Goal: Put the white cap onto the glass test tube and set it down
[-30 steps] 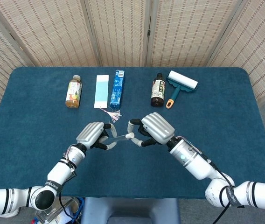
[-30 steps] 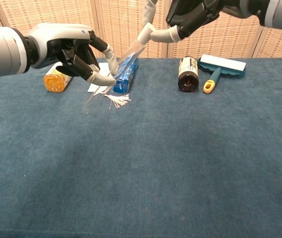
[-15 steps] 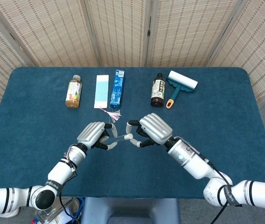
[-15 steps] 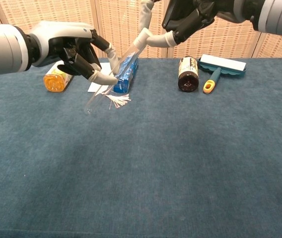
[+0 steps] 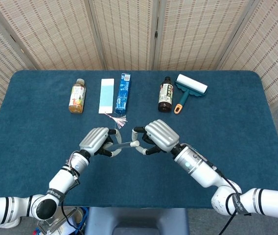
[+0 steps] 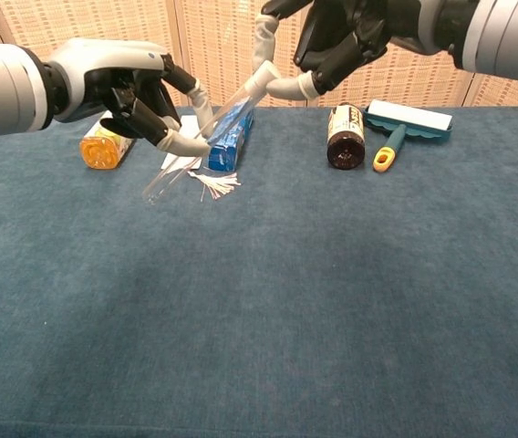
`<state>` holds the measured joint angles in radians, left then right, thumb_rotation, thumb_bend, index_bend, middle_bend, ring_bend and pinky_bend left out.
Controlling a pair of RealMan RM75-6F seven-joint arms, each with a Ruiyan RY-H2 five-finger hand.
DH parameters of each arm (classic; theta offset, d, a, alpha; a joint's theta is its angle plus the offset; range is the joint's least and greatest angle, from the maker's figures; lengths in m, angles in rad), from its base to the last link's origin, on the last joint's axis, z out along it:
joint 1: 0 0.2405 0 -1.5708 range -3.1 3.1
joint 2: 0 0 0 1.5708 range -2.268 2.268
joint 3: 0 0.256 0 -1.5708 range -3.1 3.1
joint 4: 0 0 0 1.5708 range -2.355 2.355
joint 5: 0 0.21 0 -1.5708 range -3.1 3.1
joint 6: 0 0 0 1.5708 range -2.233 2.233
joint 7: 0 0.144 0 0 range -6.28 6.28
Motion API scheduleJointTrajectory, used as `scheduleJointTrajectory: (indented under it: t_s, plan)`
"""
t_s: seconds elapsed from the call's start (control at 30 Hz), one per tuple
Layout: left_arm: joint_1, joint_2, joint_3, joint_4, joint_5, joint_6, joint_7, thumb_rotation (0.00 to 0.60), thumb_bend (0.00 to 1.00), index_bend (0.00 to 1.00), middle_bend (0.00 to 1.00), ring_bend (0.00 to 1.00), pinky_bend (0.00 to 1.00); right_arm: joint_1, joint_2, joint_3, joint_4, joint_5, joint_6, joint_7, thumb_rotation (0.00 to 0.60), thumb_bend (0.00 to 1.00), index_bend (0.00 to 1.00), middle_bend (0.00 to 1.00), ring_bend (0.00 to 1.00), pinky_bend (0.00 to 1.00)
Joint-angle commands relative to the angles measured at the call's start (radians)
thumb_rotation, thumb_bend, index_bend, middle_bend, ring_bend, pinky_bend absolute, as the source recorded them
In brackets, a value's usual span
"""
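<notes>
Above the blue table, near its front middle, held off the cloth: glass test tube, tilted, closed end low toward the left hand's side, open end raised toward the right hand; white cap at the raised end of the tube, touching it; whether it is fully seated cannot be told.

Left hand: fingers curled about the lower half of the tube, pinching it between thumb and fingertips; nothing else in it.

Right hand: just beyond the tube's upper end; thumb and one finger closed on the cap, remaining fingers bent in above it.

Behind the tube, lying on the table: small white tassel, almost under the tube's lower end; blue box just behind the tassel; pale blue card beside the box, farther left of the tube; orange drink bottle on its side, farther left again.

Behind and to the right of the tube: dark bottle, lying with its cap away from the robot; lint roller with teal frame and orange handle tip, just beside the dark bottle.

Behind the table: woven folding screen.
</notes>
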<state>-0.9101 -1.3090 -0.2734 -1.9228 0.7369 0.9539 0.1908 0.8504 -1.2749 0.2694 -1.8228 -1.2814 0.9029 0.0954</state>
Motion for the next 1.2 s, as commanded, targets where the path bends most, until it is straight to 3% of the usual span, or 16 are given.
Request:
scheduleJointTrajectory:
  t_s: [0.03, 0.13, 0.3, 0.4, 0.57, 0.93, 1.2]
  plan:
    - [0.0, 0.0, 0.001, 0.001, 0.001, 0.0, -0.001, 0.6, 0.38, 0.68, 1.0, 1.0, 1.0, 0.0, -0.001, 0.0, 0.002, 0.0, 0.001, -0.001, 0.6, 0.6, 0.68, 1.0, 1.0, 1.0]
    - [-0.001, 0.0, 0.003, 0.002, 0.003, 0.0, -0.002, 0.6, 0.38, 0.68, 1.0, 1.0, 1.0, 0.001, -0.004, -0.001, 0.005, 0.001, 0.003, -0.002, 0.6, 0.58, 0.68, 1.0, 1.0, 1.0]
    - [-0.003, -0.003, 0.006, 0.005, 0.003, 0.0, 0.0, 0.6, 0.38, 0.68, 1.0, 1.0, 1.0, 0.001, -0.007, -0.002, 0.01, 0.004, 0.004, -0.002, 0.6, 0.37, 0.67, 1.0, 1.0, 1.0]
    - [-0.005, -0.004, 0.009, 0.007, 0.002, -0.001, 0.002, 0.6, 0.38, 0.68, 1.0, 1.0, 1.0, 0.001, -0.011, -0.001, 0.014, 0.003, 0.007, -0.002, 0.6, 0.22, 0.6, 1.0, 1.0, 1.0]
    - [-0.006, -0.004, 0.011, 0.009, 0.0, 0.0, 0.003, 0.6, 0.38, 0.68, 1.0, 1.0, 1.0, 0.002, -0.017, 0.001, 0.017, 0.002, 0.011, 0.002, 0.6, 0.09, 0.49, 1.0, 1.0, 1.0]
    - [-0.005, -0.005, 0.039, 0.038, 0.006, 0.008, 0.034, 0.6, 0.38, 0.68, 1.0, 1.0, 1.0, -0.026, 0.014, 0.001, 0.004, -0.019, 0.046, 0.029, 0.6, 0.07, 0.43, 1.0, 1.0, 1.0]
    - [-0.038, -0.082, 0.103, 0.142, 0.001, 0.071, 0.212, 0.6, 0.38, 0.68, 1.0, 1.0, 1.0, -0.087, 0.1, -0.009, -0.019, -0.052, 0.099, 0.064, 0.6, 0.07, 0.43, 1.0, 1.0, 1.0]
